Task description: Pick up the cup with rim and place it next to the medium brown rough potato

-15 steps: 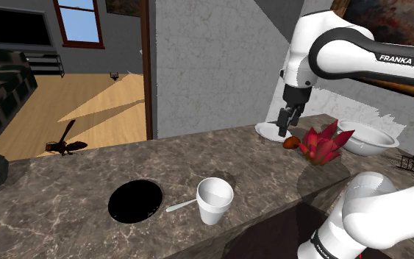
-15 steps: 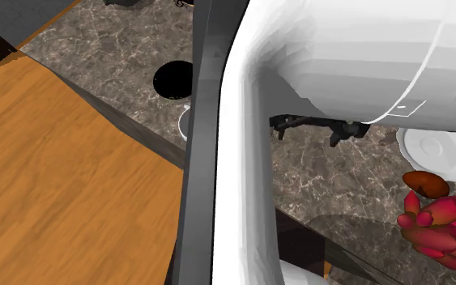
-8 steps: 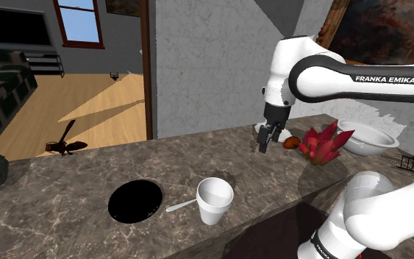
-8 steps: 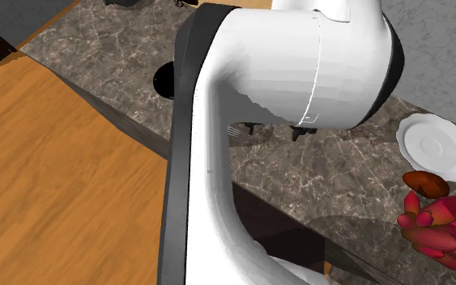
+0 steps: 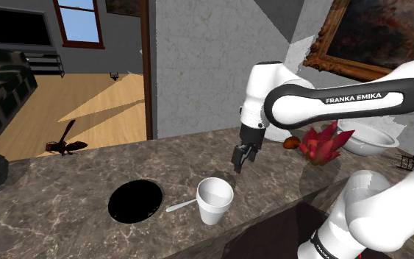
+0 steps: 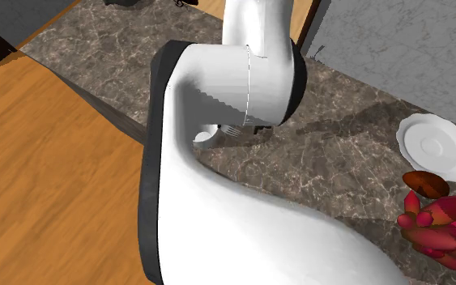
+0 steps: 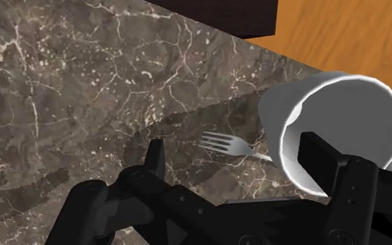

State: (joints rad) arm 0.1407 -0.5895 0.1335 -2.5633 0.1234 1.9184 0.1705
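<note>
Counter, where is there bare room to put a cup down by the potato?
Bare counter runs from the cup to the potato. The potato's other sides are crowded: plate, red plant, bowl.

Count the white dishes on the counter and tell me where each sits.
3. A cup beside a fork; a plate by the potato; a bowl beside the red plant. The arm may hide others.

Dark marbled countertop [image 5: 65, 191]. Near edge: white cup [image 5: 215, 200], upright, rim up. Fork [image 5: 181, 206] flat, just beside cup, on side toward black round patch [image 5: 135, 200] at shoulder view's left. Far right end: reddish-brown potato [image 5: 292, 142], red spiky plant [image 5: 320, 145], white bowl [image 5: 367, 137]. White plate [image 6: 435, 146] near potato.
</note>
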